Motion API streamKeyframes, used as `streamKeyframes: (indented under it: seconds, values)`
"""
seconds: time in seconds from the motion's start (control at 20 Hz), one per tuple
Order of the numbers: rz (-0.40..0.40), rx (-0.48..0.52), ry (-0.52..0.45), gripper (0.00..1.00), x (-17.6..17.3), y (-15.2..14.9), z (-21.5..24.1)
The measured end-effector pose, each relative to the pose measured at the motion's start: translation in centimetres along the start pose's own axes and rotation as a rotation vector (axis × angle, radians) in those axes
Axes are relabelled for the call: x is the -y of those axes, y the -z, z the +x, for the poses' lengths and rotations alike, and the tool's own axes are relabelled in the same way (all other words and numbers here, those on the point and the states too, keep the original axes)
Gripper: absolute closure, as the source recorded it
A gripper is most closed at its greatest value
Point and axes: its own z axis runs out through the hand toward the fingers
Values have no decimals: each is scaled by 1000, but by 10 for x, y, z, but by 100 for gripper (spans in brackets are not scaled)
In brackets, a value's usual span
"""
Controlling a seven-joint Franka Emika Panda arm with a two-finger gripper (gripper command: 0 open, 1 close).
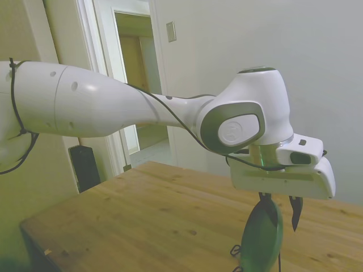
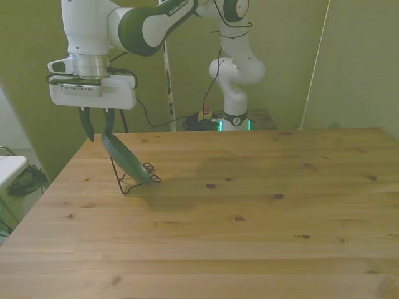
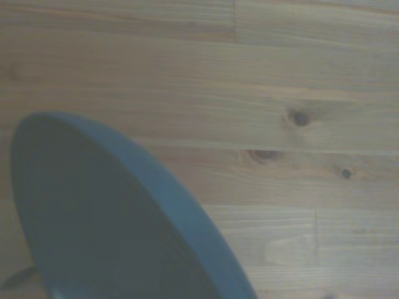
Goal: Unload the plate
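**Plate leans in the rack, gripper at its top rim**

The only writing in sight is dark lettering along the arm's upper link in the front view, too small to read with certainty. A round embossed mark sits on the wrist joint cover in the side view; its detail cannot be made out.

The arm (image 1: 102, 105) stretches out level over the table (image 2: 249, 212), its wrist bent so the gripper (image 2: 96, 126) points straight down. The fingers (image 2: 85, 126) stand apart. One touches or sits just beside the plate's top edge; the other hangs clear, so nothing is clamped.

The plate (image 2: 124, 159) stands tilted on edge in the wire rack (image 2: 138, 182), near the table's far corner on the front view's left. In the wrist view the plate (image 3: 106, 212) fills the lower left as a dark blurred oval over the boards.
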Motion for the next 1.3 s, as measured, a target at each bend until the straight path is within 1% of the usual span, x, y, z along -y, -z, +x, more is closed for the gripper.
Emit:
streamKeyframes:
  seconds: [0.35, 0.55, 0.7, 0.85, 1.0, 1.1, 1.2, 1.3]
  values:
    - [2, -2, -2, 100, 0, 1, -2]
    - [7, -13, 0, 100, 1, 8, -3]
    - [18, -31, 7, 100, 5, 24, -5]
    - [53, -33, 20, 100, 17, 54, -14]
    - [154, 14, 21, 100, 46, 93, -37]
    - [235, 82, 6, 100, 77, 105, -54]
    - [287, 160, -5, 100, 112, 104, -70]
    - [328, 247, -12, 100, 142, 93, -82]
